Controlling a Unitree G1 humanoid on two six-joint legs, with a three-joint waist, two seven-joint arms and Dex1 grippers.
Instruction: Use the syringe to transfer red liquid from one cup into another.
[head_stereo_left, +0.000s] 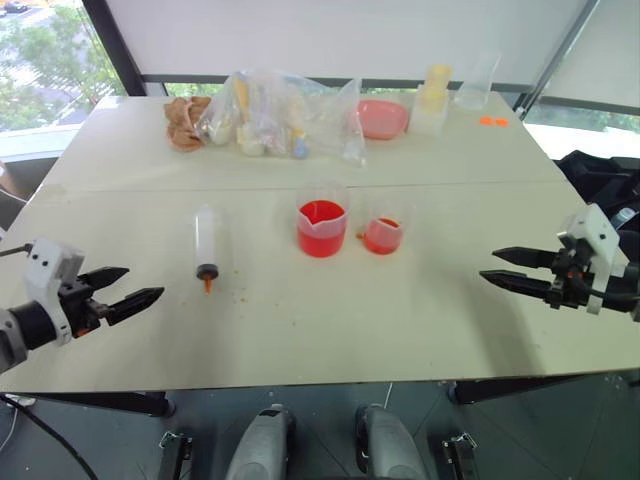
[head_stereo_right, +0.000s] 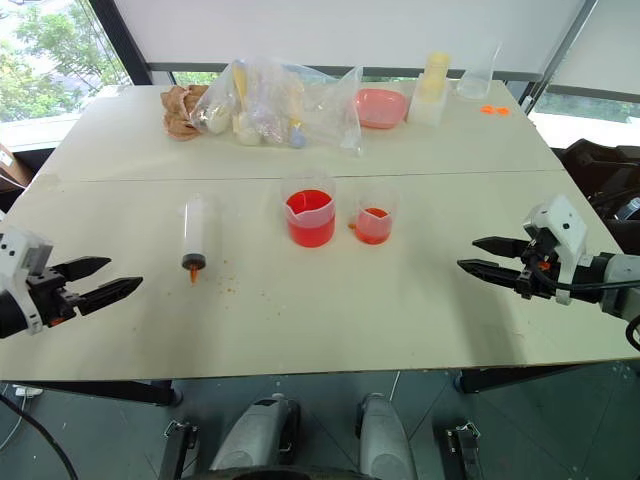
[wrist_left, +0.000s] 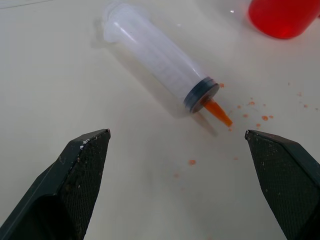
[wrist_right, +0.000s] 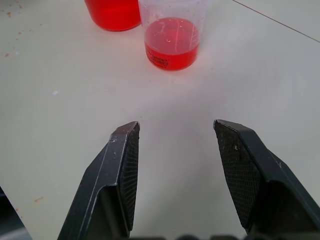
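The syringe (head_stereo_left: 207, 245) lies flat on the tabletop (head_stereo_left: 330, 330), left of the beaker (head_stereo_left: 321, 225) and small cup (head_stereo_left: 382, 230), both holding red liquid (head_stereo_left: 321, 238). Orange specks (wrist_left: 252, 112) dot the table around its tip. Behind sit plastic bags (head_stereo_left: 275, 115) and a pink bowl (head_stereo_left: 381, 118). Left tool (head_stereo_left: 125, 288) and right tool (head_stereo_left: 510, 268) gape empty, with the syringe between the left one and the cups.

A test or lab room in an office-type building is suggested. Two plain pale benches (head_stereo_left: 300, 320) are pushed together by large windows (head_stereo_left: 45, 55) with dark frames and a drawn white blind (head_stereo_left: 340, 35) (trees are seen outside). Measuring beakers (head_stereo_left: 321, 228) and a syringe (head_stereo_left: 208, 245) are laid out.
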